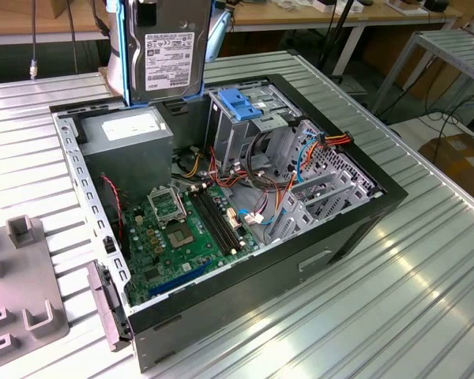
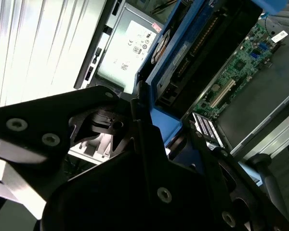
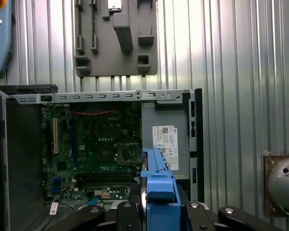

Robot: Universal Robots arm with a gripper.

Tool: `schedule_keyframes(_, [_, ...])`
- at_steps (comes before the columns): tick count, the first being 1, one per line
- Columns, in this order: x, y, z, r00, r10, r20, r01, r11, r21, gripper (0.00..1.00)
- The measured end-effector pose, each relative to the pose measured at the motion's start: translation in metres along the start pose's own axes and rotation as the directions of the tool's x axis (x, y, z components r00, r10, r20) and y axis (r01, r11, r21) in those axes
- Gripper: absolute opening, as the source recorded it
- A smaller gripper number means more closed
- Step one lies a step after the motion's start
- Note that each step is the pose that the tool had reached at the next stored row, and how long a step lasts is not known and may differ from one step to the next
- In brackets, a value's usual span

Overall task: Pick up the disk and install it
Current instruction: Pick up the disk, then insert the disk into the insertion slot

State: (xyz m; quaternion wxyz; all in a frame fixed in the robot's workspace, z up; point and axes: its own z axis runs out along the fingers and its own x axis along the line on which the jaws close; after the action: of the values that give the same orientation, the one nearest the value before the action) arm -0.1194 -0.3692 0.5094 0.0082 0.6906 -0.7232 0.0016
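disk [image 1: 171, 54]: upright under claw [image 3: 159, 211], above open case [image 1: 324, 253]; likely stiff, heavy, shock-fragile.
claw: clamped on disk's blue edges.

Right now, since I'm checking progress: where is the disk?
In the exterior view the disk hangs upright above the open computer case, just over the grey power supply, to the exterior view's left of the blue latch.

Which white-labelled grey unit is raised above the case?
The disk, blue-framed and upright above the case; the power supply sits inside it.
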Motion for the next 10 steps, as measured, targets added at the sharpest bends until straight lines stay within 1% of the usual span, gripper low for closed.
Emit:
schedule_keyframes(8, [0.0, -0.0001, 0.0, 1.0, 0.0, 0.0001, 0.0, 1.0, 0.0, 0.37])
schedule_keyframes(10, [0.0013, -0.0002, 0.0, 1.0, 0.0, 0.0, 0.0, 1.0, 0.0, 0.37])
